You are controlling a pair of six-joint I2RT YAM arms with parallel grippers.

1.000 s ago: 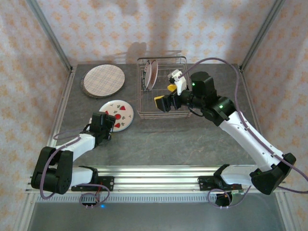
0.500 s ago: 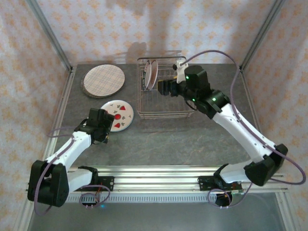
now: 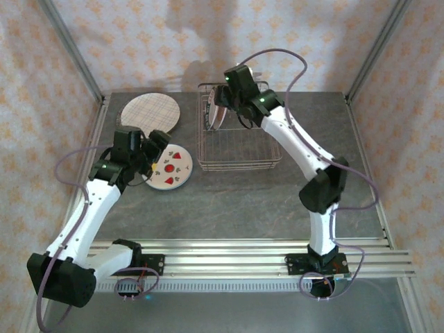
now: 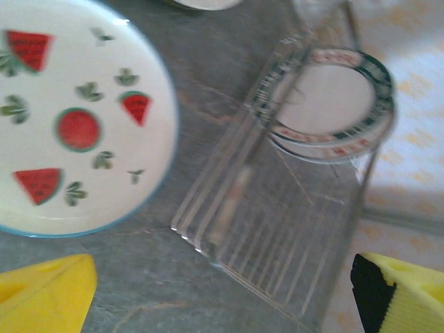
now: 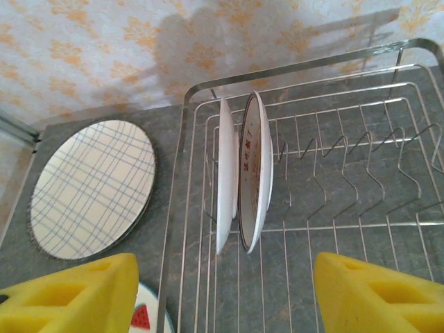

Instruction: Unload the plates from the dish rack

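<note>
- We find the right gripper with its jaws apart and nothing between them, poised above the dish rack and looking down into it.
- Just ahead of it, two upright plates stand side by side between the tines at the rack's left end. They are close together; we cannot tell whether they touch.
- We find the left gripper likewise spread and empty, hovering over the bench beside the watermelon plate. That plate lies flat, apart from the rack.
- Farther out, the plaid plate lies flat near the far-left corner of the bench.
- We judge the step in hand to be the approach to the next plate in the rack.
- The next move calls for lowering the right gripper until its jaws straddle one rim only. It then closes and lifts straight up, clear of the tines and the neighbouring plate.
</note>
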